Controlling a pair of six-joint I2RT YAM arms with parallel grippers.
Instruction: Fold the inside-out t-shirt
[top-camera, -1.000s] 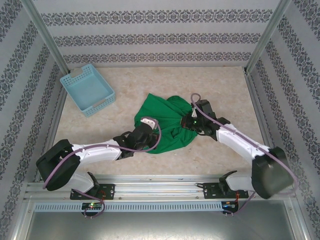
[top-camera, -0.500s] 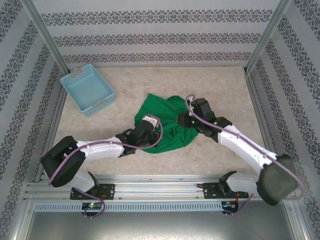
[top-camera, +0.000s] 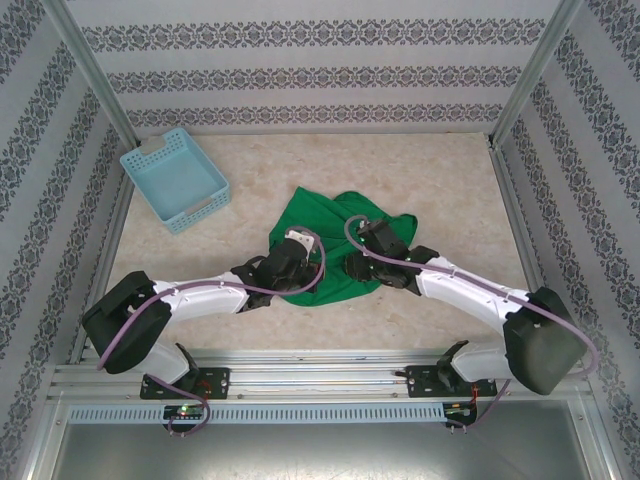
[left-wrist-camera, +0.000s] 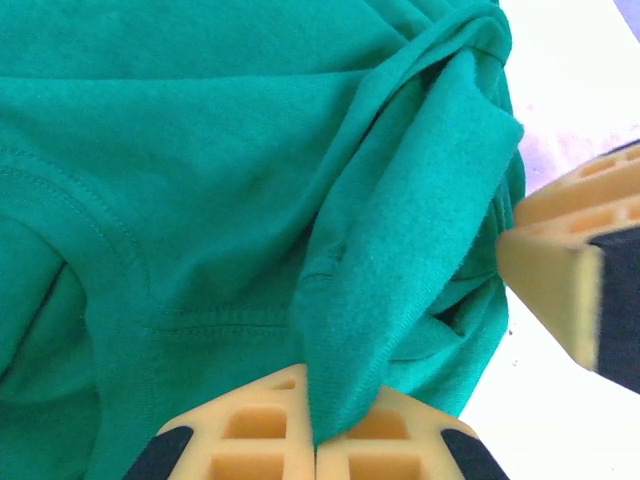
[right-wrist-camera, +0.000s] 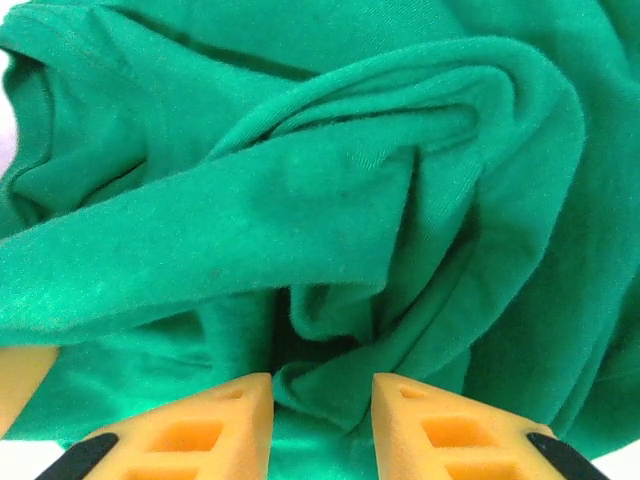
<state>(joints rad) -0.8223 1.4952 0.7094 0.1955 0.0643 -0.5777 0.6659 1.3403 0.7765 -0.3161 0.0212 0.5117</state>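
Observation:
The bright green t-shirt (top-camera: 328, 222) lies crumpled in the middle of the table, with one flap sticking out to the right. My left gripper (top-camera: 300, 270) sits at the shirt's near left edge. In the left wrist view it (left-wrist-camera: 317, 440) is shut on a raised fold of the shirt (left-wrist-camera: 400, 240). My right gripper (top-camera: 354, 268) is over the shirt's near right part, close to the left one. Its jaws (right-wrist-camera: 322, 410) stand open, with a bunched fold of the shirt (right-wrist-camera: 330, 385) lying between the fingers. No white tag shows.
A light blue lattice basket (top-camera: 175, 178) stands at the far left of the marble-patterned table (top-camera: 450, 190). Metal frame posts (top-camera: 90, 75) and patterned walls enclose the table. Bare tabletop lies to the right of and behind the shirt.
My right gripper has moved left and nearer across the shirt, close to the left gripper. A flap of the shirt now shows at the right. The left gripper has barely moved.

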